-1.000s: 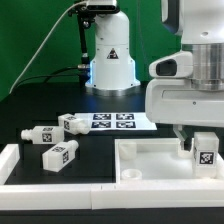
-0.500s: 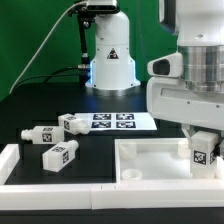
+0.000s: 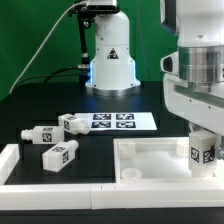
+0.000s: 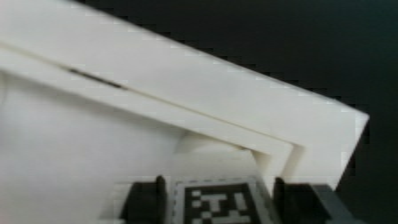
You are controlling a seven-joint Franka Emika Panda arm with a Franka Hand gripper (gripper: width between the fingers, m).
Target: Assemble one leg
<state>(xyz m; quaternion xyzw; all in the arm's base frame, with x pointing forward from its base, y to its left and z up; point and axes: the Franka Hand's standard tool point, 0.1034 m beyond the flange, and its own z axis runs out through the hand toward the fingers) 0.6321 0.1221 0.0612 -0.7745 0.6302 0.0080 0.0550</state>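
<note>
While gripper (image 3: 204, 143) clamps leg (image 3: 204, 153), tabletop's rim (image 3: 128, 152) lies near.

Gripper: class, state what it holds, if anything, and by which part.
The gripper holds one leg by its tagged block, a jaw on each side, upright over the tabletop piece.

On the black bench (image 3: 30, 110), three small white tagged leg blocks (image 3: 58, 154) lie at the exterior view's left, beside the flat white marker board (image 3: 115, 121). At the right, the claw (image 3: 204, 152) holds a fourth white tagged leg (image 3: 205, 153) upright over the large white tray-like tabletop (image 3: 150, 160).
</note>
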